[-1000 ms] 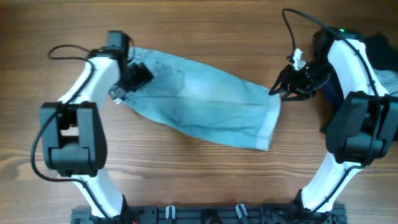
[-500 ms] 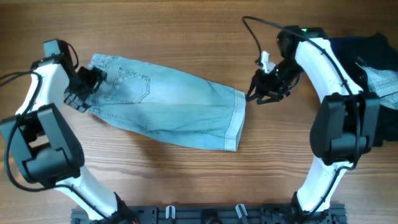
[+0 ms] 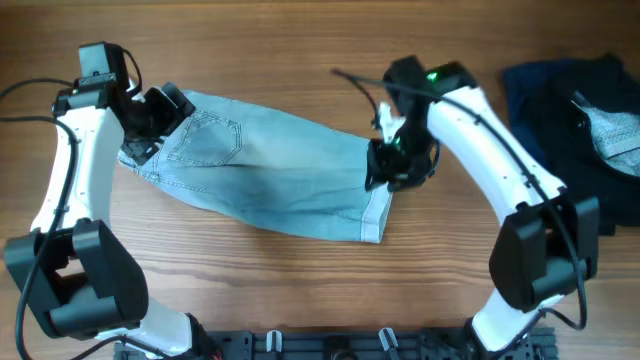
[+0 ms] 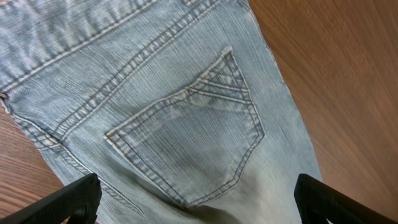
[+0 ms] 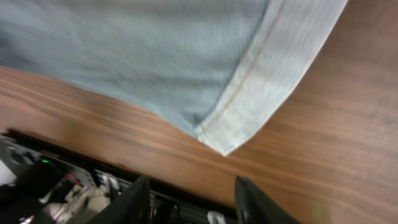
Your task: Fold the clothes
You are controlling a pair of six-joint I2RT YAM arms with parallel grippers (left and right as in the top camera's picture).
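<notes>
Folded light blue jeans (image 3: 270, 170) lie across the table, waistband at the left and leg hem (image 3: 378, 212) at the right. My left gripper (image 3: 158, 115) hovers over the waistband end. In the left wrist view its fingers (image 4: 199, 196) are spread wide above the back pocket (image 4: 193, 134) and hold nothing. My right gripper (image 3: 386, 172) is at the hem end. In the right wrist view its fingers (image 5: 193, 196) are open and empty, with the hem corner (image 5: 249, 118) just ahead of them.
A pile of dark navy clothes (image 3: 555, 110) with a grey garment (image 3: 612, 130) on top lies at the far right. Bare wooden table (image 3: 300, 50) surrounds the jeans. The arm mounting rail (image 3: 330, 345) runs along the front edge.
The jeans slid left across the table and now rest there. My left gripper moved up and left over the waistband. My right gripper moved left and down to the hem.
</notes>
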